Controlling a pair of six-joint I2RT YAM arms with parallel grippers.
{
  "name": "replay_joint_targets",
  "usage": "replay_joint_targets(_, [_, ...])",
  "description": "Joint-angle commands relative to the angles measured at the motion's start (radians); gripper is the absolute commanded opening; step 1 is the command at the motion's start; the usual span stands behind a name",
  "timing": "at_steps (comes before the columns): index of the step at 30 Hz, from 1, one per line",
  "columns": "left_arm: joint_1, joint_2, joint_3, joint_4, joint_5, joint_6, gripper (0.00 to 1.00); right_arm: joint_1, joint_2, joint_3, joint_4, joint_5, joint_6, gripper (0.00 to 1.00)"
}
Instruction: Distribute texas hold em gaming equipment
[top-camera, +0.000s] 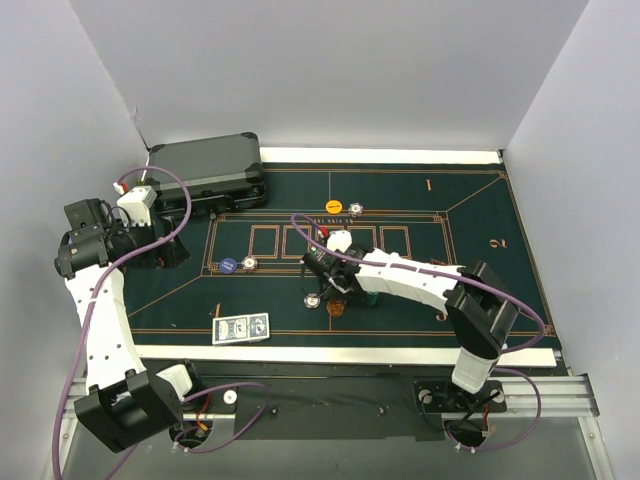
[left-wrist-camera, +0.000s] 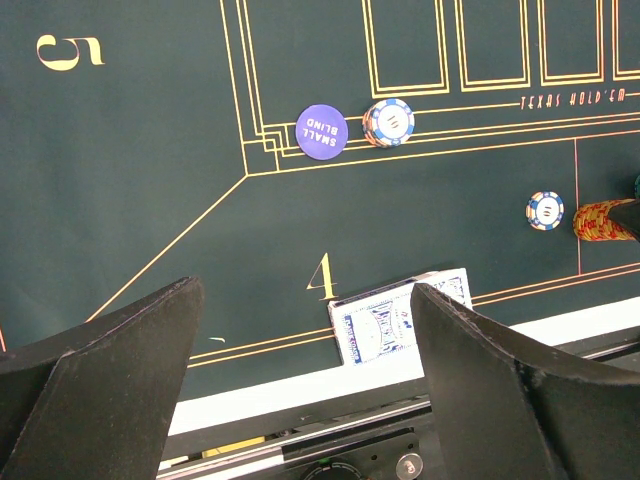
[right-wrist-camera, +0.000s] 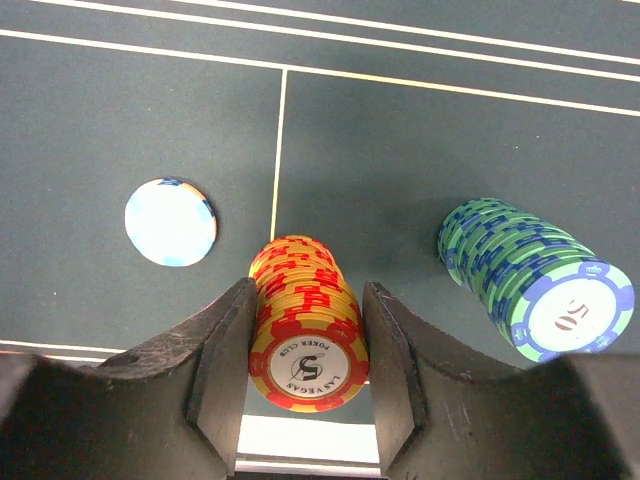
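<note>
As viewed from the top external camera, the right gripper (top-camera: 335, 290) was clamped on the red-and-yellow chip stack (top-camera: 335, 307), which stood on the green felt mat (top-camera: 480, 290). A white-and-blue chip (top-camera: 313, 299) lay just left of that stack. The playing cards (top-camera: 241, 328) lay face down further left of the stack, toward the arm bases. The small-blind button (top-camera: 228, 266) and a striped chip pile (top-camera: 248, 263) sat side by side well left of the stack, and the dark case (top-camera: 210, 172) lay far beyond it to the left. From the left wrist camera, the left gripper (left-wrist-camera: 305, 290) had its fingers spread apart with nothing between them. The stack showed at the right edge, with the cards nearer the fingers. From the right wrist camera, both fingers (right-wrist-camera: 225, 350) pressed the stack's sides. A green-and-blue chip stack (right-wrist-camera: 535, 280) stood apart to its right, and the single chip lay to its left.
</note>
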Motion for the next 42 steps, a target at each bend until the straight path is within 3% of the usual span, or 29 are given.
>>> replay_joint_targets(1, [0.007,-0.008,0.014,0.000,0.010,0.012,0.96,0.002,-0.058,0.068,-0.075,0.017,0.004,0.33])
replay_joint_targets(11, [0.010,0.004,0.010,0.011,0.019,0.004,0.96,0.021,-0.011,0.216,-0.134,0.015,-0.031,0.31])
replay_joint_targets(29, [0.019,0.047,-0.006,0.043,0.041,0.000,0.96,0.045,0.581,0.940,-0.232,-0.126,-0.105,0.29])
replay_joint_targets(42, [0.021,0.070,-0.033,0.069,0.041,0.010,0.96,0.024,0.710,1.043,-0.188,-0.150,-0.083,0.30])
